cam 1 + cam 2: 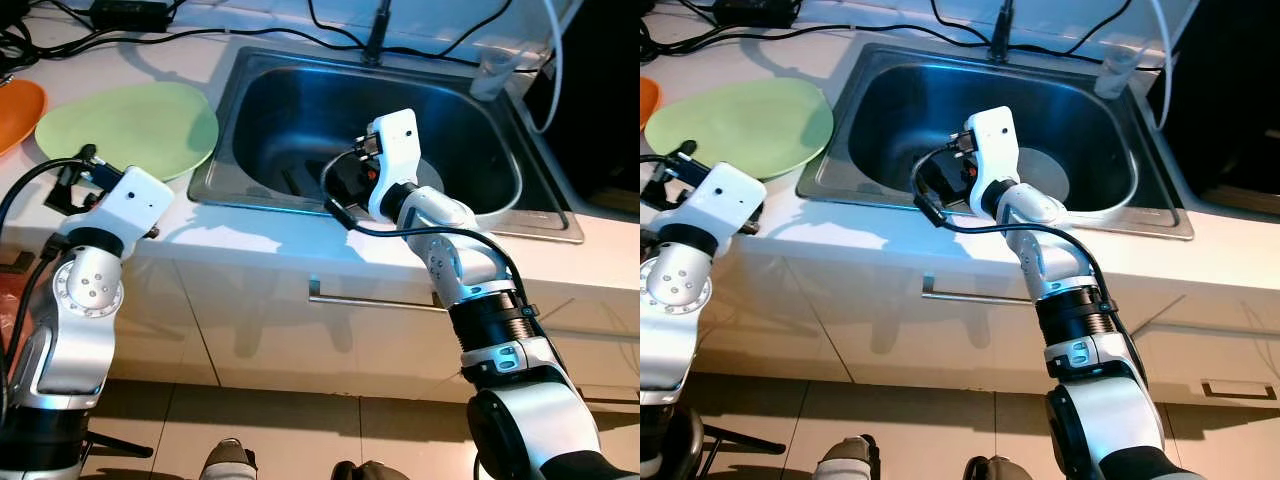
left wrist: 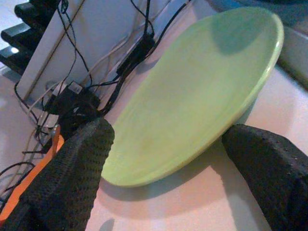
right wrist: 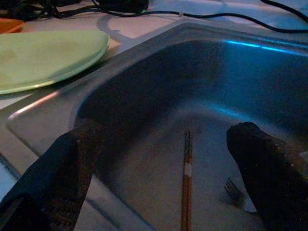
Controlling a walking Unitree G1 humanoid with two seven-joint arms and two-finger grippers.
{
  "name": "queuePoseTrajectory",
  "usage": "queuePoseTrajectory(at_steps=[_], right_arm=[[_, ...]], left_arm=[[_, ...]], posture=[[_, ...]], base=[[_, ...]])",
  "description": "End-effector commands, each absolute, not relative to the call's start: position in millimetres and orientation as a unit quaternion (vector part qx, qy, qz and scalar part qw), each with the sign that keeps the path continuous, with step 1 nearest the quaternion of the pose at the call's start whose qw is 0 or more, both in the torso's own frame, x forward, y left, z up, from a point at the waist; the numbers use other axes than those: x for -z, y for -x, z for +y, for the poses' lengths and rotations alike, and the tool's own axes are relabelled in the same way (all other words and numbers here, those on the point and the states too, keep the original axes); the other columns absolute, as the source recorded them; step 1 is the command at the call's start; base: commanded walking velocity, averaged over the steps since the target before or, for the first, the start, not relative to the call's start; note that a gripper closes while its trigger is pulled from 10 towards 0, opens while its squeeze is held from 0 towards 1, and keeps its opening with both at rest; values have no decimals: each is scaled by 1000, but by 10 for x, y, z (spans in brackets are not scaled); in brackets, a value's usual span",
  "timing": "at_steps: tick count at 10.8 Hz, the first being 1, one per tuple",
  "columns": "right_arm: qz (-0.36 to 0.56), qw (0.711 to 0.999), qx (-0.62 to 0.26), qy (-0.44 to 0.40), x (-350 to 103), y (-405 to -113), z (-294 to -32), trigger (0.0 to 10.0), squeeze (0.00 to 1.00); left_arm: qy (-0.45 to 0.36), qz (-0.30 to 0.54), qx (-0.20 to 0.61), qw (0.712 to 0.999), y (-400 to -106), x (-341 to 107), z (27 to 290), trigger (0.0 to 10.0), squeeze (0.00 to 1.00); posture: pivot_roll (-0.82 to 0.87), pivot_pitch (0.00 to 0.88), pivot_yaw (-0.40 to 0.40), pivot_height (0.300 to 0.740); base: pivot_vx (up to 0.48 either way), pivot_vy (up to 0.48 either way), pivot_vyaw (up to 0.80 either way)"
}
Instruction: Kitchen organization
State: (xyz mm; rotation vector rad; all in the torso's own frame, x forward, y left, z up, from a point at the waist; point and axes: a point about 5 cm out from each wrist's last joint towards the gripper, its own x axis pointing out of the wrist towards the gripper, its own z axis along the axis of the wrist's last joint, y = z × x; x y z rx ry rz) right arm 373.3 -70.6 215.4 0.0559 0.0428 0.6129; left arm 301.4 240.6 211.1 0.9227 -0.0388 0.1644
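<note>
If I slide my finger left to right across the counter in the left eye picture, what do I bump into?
Orange plate → green plate → sink → clear cup.

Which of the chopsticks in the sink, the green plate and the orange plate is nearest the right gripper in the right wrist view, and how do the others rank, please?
From the right gripper, nearest first:
1. Chopsticks, on the sink floor directly ahead between the fingers.
2. Green plate, on the counter beyond the sink's rim.
3. Orange plate, past the green plate, at the far corner.
</note>
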Motion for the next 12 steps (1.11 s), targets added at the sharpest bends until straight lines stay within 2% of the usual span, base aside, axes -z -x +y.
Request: queuePoseTrajectory(at_steps=[1,2,4,6,8,11,12], right_arm=[[43,943,-325,-57,-2101,-3682,-706,10000,0],[54,924,-373,-71,-2095,-3591,-631,10000,0],[57,924,-373,-54,-2070,-3562,-656,10000,0],[60,926,-369,-57,-2083,-3538,-695,10000,0],[64,926,-369,-57,-2071,-3499,-712,10000,0],[65,926,-367,-57,-2083,-3465,-726,10000,0],[65,926,-367,-55,-2090,-3454,-730,10000,0]], left_arm=[[-440,15,-46,897,-3040,-1927,2361,10000,0],[-441,23,-21,897,-3043,-1894,2328,10000,0],[-462,51,21,885,-3062,-1827,2355,10000,0],[-506,91,56,856,-3104,-1735,2471,10000,0],[-541,122,65,830,-3174,-1693,2624,10000,0],[-561,145,46,814,-3311,-1657,2803,10000,0],[-576,145,36,804,-3364,-1638,2881,0,0]], posture=[[136,124,-94,740],[135,126,-96,740],[130,127,-92,740],[124,132,-82,740],[116,137,-74,740],[106,141,-75,740],[97,142,-74,740]], base=[[0,0,0],[0,0,0],[0,0,0],[0,0,0],[0,0,0],[0,0,0],[0,0,0]])
